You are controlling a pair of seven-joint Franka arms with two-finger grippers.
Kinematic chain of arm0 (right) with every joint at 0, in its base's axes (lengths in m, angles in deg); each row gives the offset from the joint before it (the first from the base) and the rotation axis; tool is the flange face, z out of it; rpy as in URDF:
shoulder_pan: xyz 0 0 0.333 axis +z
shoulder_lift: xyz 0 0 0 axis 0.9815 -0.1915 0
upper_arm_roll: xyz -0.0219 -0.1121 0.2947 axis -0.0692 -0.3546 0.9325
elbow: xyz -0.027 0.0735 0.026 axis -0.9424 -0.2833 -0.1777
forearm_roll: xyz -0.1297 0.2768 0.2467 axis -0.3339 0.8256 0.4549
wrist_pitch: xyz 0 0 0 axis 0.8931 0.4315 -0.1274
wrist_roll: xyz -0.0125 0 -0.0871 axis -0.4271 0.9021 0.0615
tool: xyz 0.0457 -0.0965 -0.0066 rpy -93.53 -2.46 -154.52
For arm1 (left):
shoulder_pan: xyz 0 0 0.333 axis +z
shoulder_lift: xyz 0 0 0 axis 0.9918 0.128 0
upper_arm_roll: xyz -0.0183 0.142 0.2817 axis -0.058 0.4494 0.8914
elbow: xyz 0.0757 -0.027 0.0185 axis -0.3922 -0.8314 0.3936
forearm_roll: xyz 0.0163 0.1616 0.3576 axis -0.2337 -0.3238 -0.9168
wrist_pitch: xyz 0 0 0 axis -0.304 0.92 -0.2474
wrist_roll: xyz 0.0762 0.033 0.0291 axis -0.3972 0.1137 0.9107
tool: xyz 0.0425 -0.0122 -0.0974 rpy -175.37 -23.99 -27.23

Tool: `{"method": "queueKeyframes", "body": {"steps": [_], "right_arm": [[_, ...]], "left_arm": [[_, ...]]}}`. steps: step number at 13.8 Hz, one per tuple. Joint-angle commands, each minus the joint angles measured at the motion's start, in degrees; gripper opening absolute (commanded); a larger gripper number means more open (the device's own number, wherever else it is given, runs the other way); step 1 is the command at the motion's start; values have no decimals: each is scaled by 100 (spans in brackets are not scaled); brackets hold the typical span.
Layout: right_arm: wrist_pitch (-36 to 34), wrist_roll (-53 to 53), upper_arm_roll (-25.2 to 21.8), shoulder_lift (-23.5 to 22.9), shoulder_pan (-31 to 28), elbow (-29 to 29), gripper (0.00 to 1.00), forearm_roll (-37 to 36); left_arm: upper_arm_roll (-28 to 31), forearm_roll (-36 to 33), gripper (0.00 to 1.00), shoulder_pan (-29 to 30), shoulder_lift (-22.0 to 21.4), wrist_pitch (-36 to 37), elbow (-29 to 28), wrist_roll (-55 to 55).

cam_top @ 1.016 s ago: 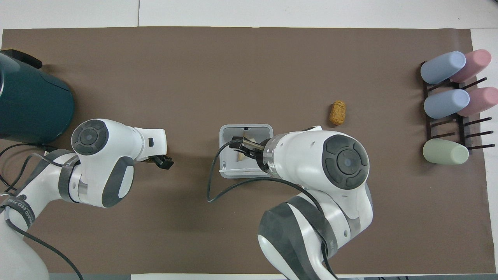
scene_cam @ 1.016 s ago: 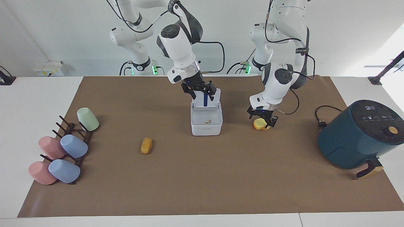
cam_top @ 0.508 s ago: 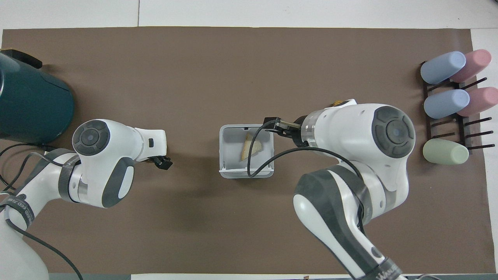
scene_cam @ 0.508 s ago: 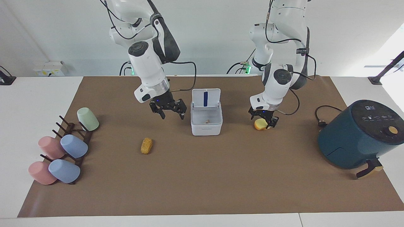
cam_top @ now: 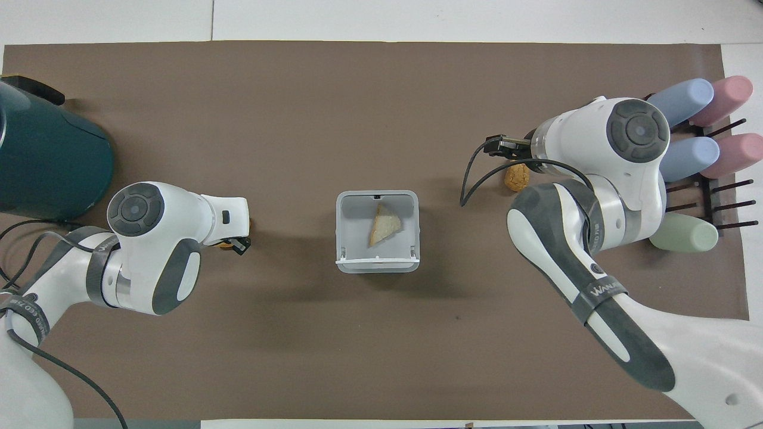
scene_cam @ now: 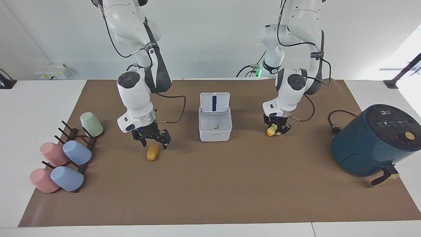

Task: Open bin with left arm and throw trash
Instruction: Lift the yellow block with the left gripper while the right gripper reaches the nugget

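**A:** What is changing for you right now?

**B:** Your right gripper [scene_cam: 152, 142] is moving away from the bin [scene_cam: 215, 134]. A moment ago it was hanging over the open bin. Now it is hanging just over the nugget [scene_cam: 152, 152], with its fingers spread wide and holding nothing.

**A:** And the bread wedge [cam_top: 384, 223]?

**B:** It is lying inside the bin now, so one piece of trash is looking done. The lid [scene_cam: 214, 102] is standing up, open.

**A:** Where is the bin sitting?

**B:** It is sitting in the middle of the brown mat [scene_cam: 210, 197], between your two arms. The nugget is lying on the mat toward the right arm's end, a bit farther from the robots than the bin.

**A:** What is your left gripper [scene_cam: 276, 130] doing?

**B:** It was spread around the yellow chunk [scene_cam: 271, 132]. Now its fingers are squeezing in and pinching the chunk, which is still looking low on the mat, beside the bin toward the left arm's end.

**A:** So what is that meaning for the job?

**B:** I am thinking two pieces are still waiting, and you are getting ready to lift both toward the bin.
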Motion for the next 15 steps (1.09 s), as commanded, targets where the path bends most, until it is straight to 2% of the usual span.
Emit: {"method": "queueKeyframes", "body": {"steps": [1,4,8,9,10,11,12,13,15], "right_arm": [[196,55,95,-426,-94,-275,100,-265],[425,195,86,-419,-120,92,100,-335],[620,591,78,-366,-155,349,100,-335],[602,600,78,-357,-155,349,92,-344],[585,600,69,-357,-155,366,52,-344],[532,626,77,-339,-190,367,7,-344],[462,714,78,-287,-225,410,0,-344],[453,758,78,-243,-226,506,0,-344],[444,750,78,-155,-226,639,0,-344]], "left_arm": [[-15,-130,0,141,22,-82,-67,-13],[-15,-121,0,168,40,206,291,162],[-41,88,0,194,179,1812,1739,645],[-41,333,0,159,241,2147,2143,821],[-33,675,0,124,285,2403,2469,1075],[-59,983,0,72,347,2657,2873,1512],[-59,1117,0,-94,504,2851,3295,2056],[-68,1222,0,-322,680,2879,3690,2775],[-76,1381,0,-736,795,2697,3870,3868]]}}
